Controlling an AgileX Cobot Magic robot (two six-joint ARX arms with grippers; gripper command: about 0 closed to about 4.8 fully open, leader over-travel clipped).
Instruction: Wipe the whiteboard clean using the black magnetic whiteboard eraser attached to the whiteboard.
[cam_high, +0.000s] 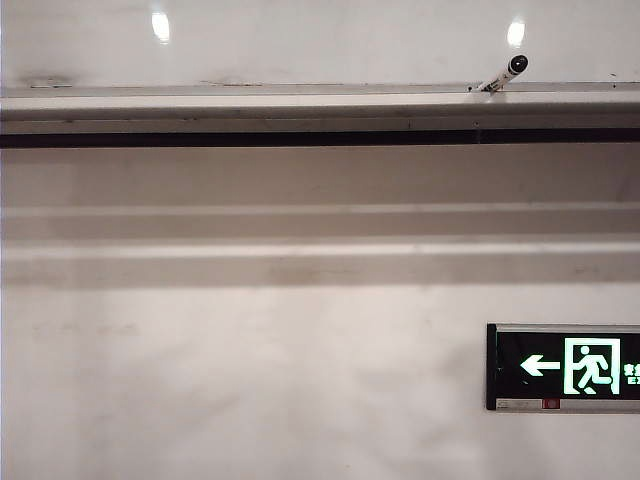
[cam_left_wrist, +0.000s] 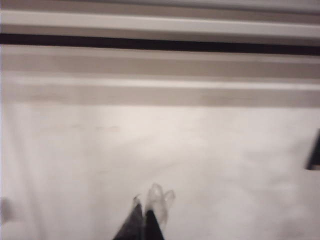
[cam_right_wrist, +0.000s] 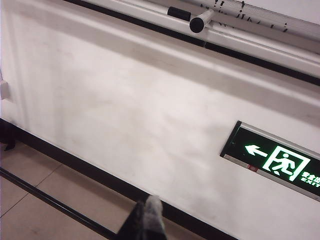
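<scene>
Closed left gripper (cam_left_wrist: 147, 212) and closed right gripper (cam_right_wrist: 147, 215), both empty, point at white wall (cam_high: 250, 380) with exit sign (cam_high: 565, 367); beyond, black eraser (cam_right_wrist: 179, 13) sits on whiteboard (cam_high: 300, 40) tray beside marker (cam_high: 503, 75).

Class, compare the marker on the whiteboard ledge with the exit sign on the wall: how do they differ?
The marker is a thin stick; the exit sign is a wide flat panel. The marker rests tilted on the ledge; the sign sits level, lower on the wall. The sign glows green; the marker doesn't. Both sit on the right.
</scene>
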